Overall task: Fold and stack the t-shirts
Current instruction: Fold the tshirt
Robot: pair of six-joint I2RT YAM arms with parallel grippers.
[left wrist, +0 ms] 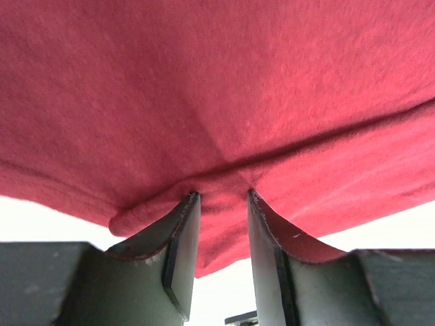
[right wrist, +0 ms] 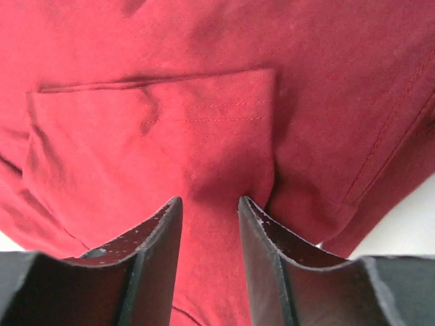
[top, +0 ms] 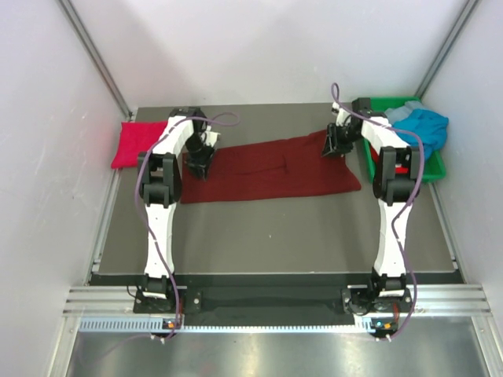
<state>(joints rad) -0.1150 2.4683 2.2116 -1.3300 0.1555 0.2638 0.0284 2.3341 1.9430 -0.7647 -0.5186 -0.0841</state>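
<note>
A dark maroon t-shirt [top: 275,169] lies stretched out lengthwise across the middle of the table between both arms. My left gripper [top: 200,161] is at its left end; in the left wrist view the gripper [left wrist: 219,193] is part open at a fold of the shirt [left wrist: 217,88]. My right gripper [top: 338,141] is at the shirt's far right corner. In the right wrist view that gripper [right wrist: 209,200] is part open over bunched cloth of the shirt [right wrist: 204,81], near a stitched pocket. A folded bright crimson t-shirt [top: 137,143] rests at the far left. A teal-blue t-shirt [top: 420,126] lies in the bin.
A green plastic bin [top: 431,169] stands at the table's back right, just beside the right arm. White walls close in the table on the left, back and right. The dark table top [top: 275,236] shows in front of the maroon shirt.
</note>
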